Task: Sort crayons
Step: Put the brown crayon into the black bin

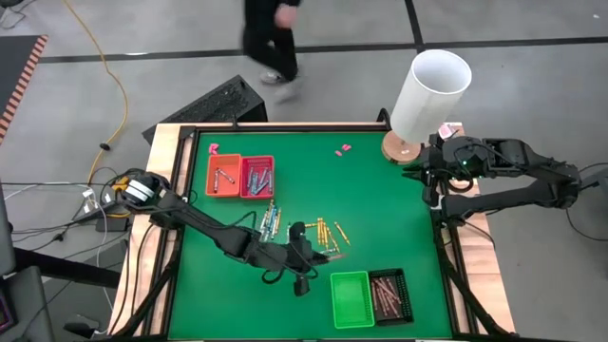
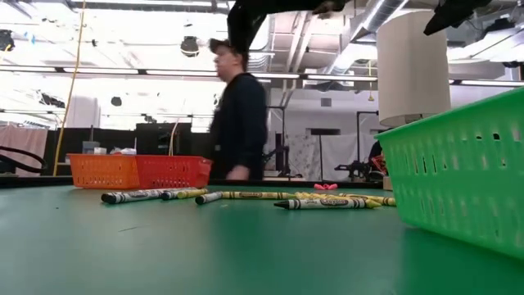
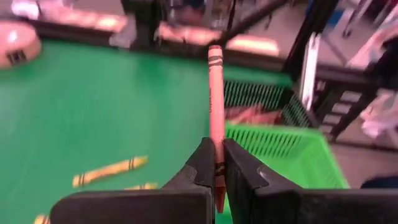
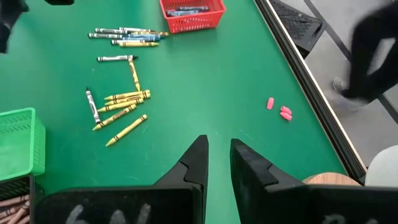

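L gripper [image 3: 216,163] clamped mid-table, R gripper [image 4: 217,155] parted (parked at edge).

A robotics lab or workshop, as you can see.
Your low view shows exposed ceiling ducts [image 2: 327,49] and strip lights; the high view, bare concrete floor [image 1: 142,47] with a trailing yellow cable [image 1: 106,76].

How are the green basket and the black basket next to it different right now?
The green basket looks empty in the high view, while the black basket holds a layer of brown-red crayons. The green one lies nearer the left gripper, which is shut on a reddish crayon; the black one lies on the side toward the table's right edge. They share a rectangular shape, similar size and slotted walls, and stand side by side, apparently touching.
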Robot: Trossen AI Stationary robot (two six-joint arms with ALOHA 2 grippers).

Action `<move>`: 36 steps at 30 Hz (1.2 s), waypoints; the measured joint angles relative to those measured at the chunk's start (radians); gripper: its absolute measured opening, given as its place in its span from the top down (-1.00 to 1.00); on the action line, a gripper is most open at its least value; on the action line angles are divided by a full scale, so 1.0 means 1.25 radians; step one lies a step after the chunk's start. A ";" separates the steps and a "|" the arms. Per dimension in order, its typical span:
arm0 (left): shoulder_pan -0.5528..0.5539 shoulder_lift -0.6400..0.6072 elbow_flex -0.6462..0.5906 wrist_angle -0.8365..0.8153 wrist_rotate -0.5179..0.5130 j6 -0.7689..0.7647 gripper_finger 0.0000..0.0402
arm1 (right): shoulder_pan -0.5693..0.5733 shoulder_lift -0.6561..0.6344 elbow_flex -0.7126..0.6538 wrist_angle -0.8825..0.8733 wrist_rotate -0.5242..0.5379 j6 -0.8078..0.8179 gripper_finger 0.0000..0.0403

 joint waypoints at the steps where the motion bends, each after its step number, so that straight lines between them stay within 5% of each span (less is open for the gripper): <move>1: 0.002 0.000 0.000 0.018 -0.008 0.004 1.00 | 0.000 0.000 0.000 0.000 0.000 0.000 0.66; 7: 0.016 0.011 0.039 0.075 -0.030 0.056 1.00 | 0.000 0.000 0.000 0.000 0.000 0.004 0.66; 13: 0.020 0.107 0.178 0.072 -0.005 0.165 1.00 | 0.000 0.001 0.000 0.002 0.000 0.006 0.66; 28: 0.052 0.424 0.596 -0.055 0.204 0.386 1.00 | 0.000 0.001 0.000 -0.005 0.000 0.019 0.66; 36: 0.065 0.534 0.720 -0.112 0.259 0.573 1.00 | 0.000 0.001 0.000 -0.006 -0.001 0.019 0.66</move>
